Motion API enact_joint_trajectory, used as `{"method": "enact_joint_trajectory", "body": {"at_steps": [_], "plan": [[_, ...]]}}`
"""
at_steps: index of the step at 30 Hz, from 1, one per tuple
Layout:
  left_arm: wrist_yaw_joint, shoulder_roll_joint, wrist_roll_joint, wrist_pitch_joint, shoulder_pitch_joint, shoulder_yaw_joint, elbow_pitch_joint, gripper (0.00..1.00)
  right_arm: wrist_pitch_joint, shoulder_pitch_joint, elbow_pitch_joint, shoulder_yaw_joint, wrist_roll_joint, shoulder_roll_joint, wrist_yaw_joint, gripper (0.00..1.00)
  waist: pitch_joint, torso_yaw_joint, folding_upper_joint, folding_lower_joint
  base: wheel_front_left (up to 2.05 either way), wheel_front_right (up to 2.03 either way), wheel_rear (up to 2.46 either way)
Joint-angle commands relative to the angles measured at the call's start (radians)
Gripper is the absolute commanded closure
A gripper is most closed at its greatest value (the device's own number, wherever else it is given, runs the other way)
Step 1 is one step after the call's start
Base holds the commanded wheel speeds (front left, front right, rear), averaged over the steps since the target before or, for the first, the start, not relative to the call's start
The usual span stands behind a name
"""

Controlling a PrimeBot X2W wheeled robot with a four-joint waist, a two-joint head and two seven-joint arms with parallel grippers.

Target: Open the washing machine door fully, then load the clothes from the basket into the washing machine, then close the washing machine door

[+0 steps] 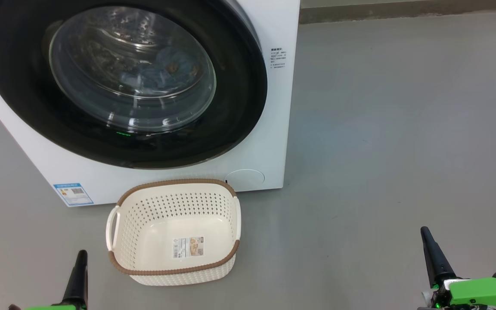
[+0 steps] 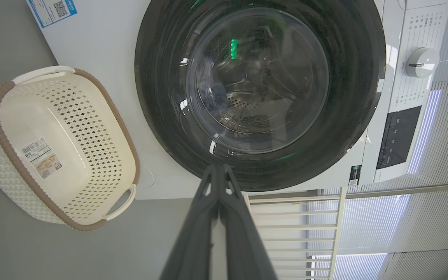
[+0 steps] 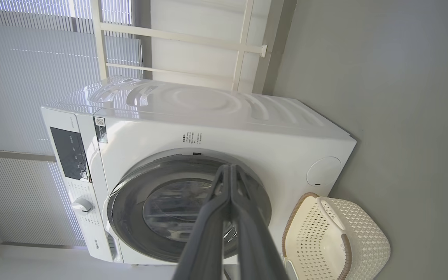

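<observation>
The white washing machine stands ahead with its round black-rimmed door shut flat against the front. Through the glass bowl I see light blue clothes lying in the steel drum. The cream basket with a brown rim sits on the floor just before the machine, holding nothing but a paper label on its bottom. My left gripper is at the lower left, shut, fingers pointing up. My right gripper is at the lower right, shut as well. Both hang back from the machine, holding nothing.
Grey floor spreads to the right of the machine. A dark grey-brown baseboard runs along the far wall. In the wrist views a control panel with a dial sits above the door, and a white rack and window blinds stand beside the machine.
</observation>
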Motion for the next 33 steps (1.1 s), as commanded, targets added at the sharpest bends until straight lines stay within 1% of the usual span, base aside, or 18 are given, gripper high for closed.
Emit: {"method": "enact_joint_trajectory", "body": {"at_steps": [1, 9, 33], "plan": [[-0.015, 0.021, -0.030, 0.009, -0.054, 0.035, -0.016, 1.00, 0.010, -0.051, -0.022, 0.018, 0.034, -0.010, -0.001, 1.00, 0.000, 0.000, 0.0000, 0.0000, 0.00, 0.00, 0.00], [-0.019, 0.022, -0.121, 0.032, -0.070, 0.045, -0.007, 1.00, 0.034, -0.059, -0.017, 0.011, 0.124, -0.010, -0.001, 1.00, 0.001, -0.003, 0.0000, 0.0000, 0.00, 0.00, 0.00], [-0.019, 0.021, -0.120, 0.034, -0.070, 0.046, -0.007, 1.00, 0.039, -0.060, -0.016, 0.005, 0.118, -0.006, -0.001, 1.00, 0.001, -0.003, 0.0000, 0.0000, 0.00, 0.00, 0.00]]}}
